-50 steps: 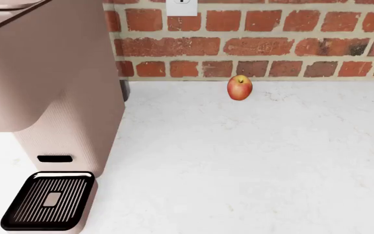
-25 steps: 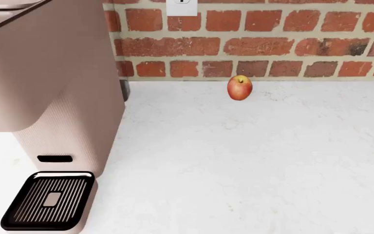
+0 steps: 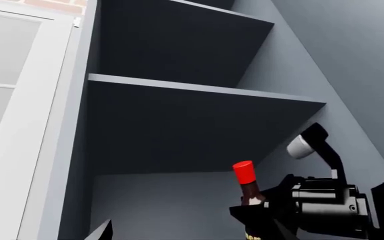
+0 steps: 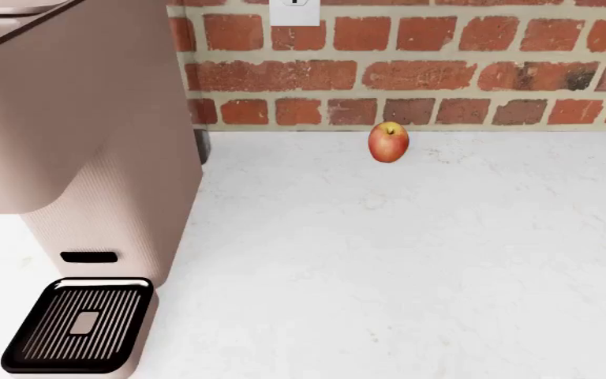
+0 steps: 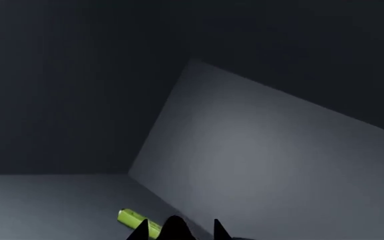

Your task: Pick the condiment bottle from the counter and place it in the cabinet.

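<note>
I saw nothing shift in the head view: the round red-yellow apple (image 4: 388, 142) at upper centre sat exactly as before.

Noted on the counter (image 4: 409, 268): a machine (image 4: 72, 134) at the left, with its drip tray (image 4: 80, 324) at the front near the edge, and an apple (image 4: 388, 142) well apart to the right, at the very back, just before the brick wall (image 4: 440, 71) behind the counter, below an outlet (image 4: 294, 11) on that wall. Found inside the cabinet (image 3: 58, 150): the bottle (image 3: 247, 182) in the compartment under the lower shelf (image 3: 199, 92), near a side wall, leaning slightly. Also seen from the right wrist: a small cylinder (image 5: 137, 220) lying on a floor panel, just beside an upright wall panel.
</note>
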